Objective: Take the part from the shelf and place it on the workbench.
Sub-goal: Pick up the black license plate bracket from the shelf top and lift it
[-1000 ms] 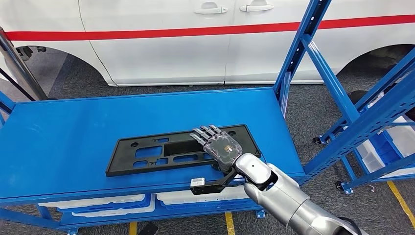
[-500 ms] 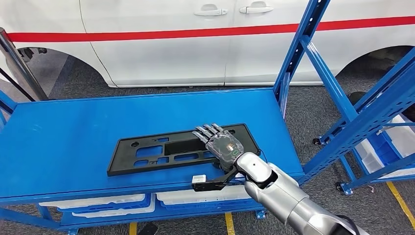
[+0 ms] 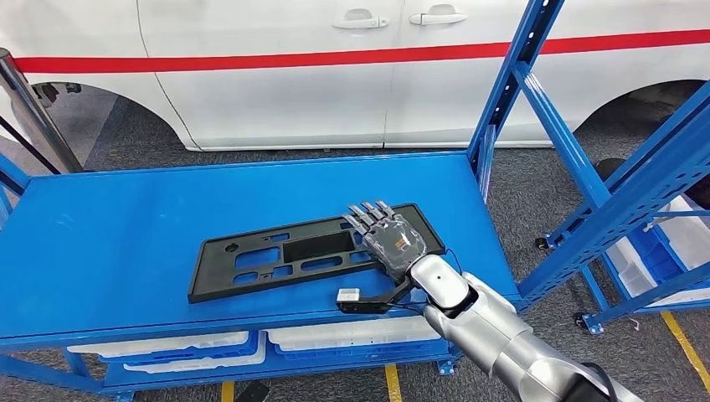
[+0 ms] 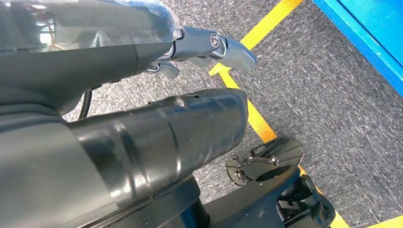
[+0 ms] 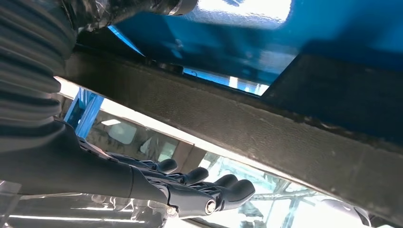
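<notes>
A flat black plastic part with rectangular cut-outs is seen lying on the blue metal shelf surface, its right end raised slightly. That end is inside the still open right hand, fingers laid over its top and thumb beneath. The left hand hangs over grey carpet, fingers loosely curled around nothing
</notes>
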### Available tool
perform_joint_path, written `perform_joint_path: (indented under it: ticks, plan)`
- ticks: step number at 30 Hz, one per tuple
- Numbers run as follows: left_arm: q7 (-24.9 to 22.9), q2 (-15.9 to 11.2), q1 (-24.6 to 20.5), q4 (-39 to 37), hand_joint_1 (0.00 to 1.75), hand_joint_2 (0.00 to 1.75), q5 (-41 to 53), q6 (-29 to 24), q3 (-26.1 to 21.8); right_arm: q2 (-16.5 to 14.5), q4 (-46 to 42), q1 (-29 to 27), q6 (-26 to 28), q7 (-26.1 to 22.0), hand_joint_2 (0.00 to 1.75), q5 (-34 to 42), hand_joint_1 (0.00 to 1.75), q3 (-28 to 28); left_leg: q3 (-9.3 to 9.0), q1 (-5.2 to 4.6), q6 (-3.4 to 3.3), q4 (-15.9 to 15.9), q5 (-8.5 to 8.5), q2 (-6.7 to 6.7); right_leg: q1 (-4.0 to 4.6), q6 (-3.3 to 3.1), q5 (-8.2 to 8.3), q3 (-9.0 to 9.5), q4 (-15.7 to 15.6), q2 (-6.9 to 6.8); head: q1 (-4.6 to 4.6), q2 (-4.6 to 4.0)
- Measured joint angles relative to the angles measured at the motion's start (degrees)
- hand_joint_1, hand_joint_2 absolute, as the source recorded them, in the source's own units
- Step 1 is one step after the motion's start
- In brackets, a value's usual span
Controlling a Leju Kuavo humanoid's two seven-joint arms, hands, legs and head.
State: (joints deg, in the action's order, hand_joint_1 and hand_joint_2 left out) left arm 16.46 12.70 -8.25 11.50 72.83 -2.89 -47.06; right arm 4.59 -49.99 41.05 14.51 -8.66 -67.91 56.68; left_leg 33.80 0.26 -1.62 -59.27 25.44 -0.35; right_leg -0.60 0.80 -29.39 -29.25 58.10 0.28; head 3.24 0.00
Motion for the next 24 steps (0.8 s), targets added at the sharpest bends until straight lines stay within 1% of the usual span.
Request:
perform_joint_path:
  ticks: [6,7,8,10,11,12,13,15,24]
  plan:
    - [0.0,0.0,0.0,0.0,0.0,0.0,0.0,0.0,0.0,0.0,0.4,0.2,0.0,0.3,1.75,-0.3,0.0,0.0,-0.06,0.0,0.0,0.0,0.0,0.0,0.0,0.0,0.0,0.05,0.0,0.0,-0.01,0.0]
    - [0.0,0.0,0.0,0.0,0.0,0.0,0.0,0.0,0.0,0.0,0.5,0.2,0.0,0.4,1.75,-0.6,0.1,0.0,-0.06,0.0,0.0,0.0,0.0,0.0,0.0,0.0,0.0,0.06,0.0,0.0,-0.01,0.0]
    - [0.0,0.0,0.0,0.0,0.0,0.0,0.0,0.0,0.0,0.0,0.6,0.2,0.0,0.5,1.75,-0.7,0.38,0.0,-0.07,0.0,0.0,0.0,0.0,0.0,0.0,0.0,0.0,0.07,0.0,0.0,-0.01,0.0]
    - [0.0,0.0,0.0,0.0,0.0,0.0,0.0,0.0,0.0,0.0,0.9,0.2,0.1,0.8,1.75,-1.0,1.13,-0.1,-0.08,0.0,0.0,0.0,0.0,0.0,0.0,0.0,0.0,0.08,0.0,0.0,0.0,0.0]
    - [0.0,0.0,0.0,0.0,0.0,0.0,0.0,0.0,0.0,0.0,1.0,0.2,0.1,0.9,1.75,-1.0,1.47,-0.1,-0.08,0.0,0.0,0.0,0.0,0.0,0.0,0.0,0.0,0.08,0.0,0.0,0.0,0.0]
    - [0.0,0.0,0.0,0.0,0.0,0.0,0.0,0.0,0.0,0.0,1.2,0.1,0.2,1.0,1.75,-1.0,1.61,-0.2,-0.08,0.0,0.0,0.0,0.0,0.0,0.0,0.0,0.0,0.08,0.0,0.0,0.01,0.0]
    - [0.0,0.0,0.0,0.0,0.0,0.0,0.0,0.0,0.0,0.0,1.4,0.0,0.2,1.1,1.75,-1.0,1.69,-0.2,-0.08,0.0,0.0,0.0,0.0,0.0,0.0,0.0,0.0,0.08,0.0,0.0,0.01,0.0]
    - [0.0,0.0,0.1,0.0,0.0,0.0,0.0,0.0,0.0,0.0,1.7,-0.1,0.3,1.1,1.75,-1.0,1.75,-0.3,-0.08,0.0,0.0,0.0,0.0,0.0,-0.01,0.0,0.0,0.08,0.0,0.0,0.0,0.0]
    - [0.0,0.0,0.1,0.0,0.0,0.0,-0.1,0.0,0.1,0.0,2.3,-1.1,1.7,0.8,1.75,-1.1,1.75,-2.1,-0.06,0.0,0.0,0.0,0.0,0.0,0.0,0.0,0.0,0.06,0.0,-0.01,-0.01,0.0]
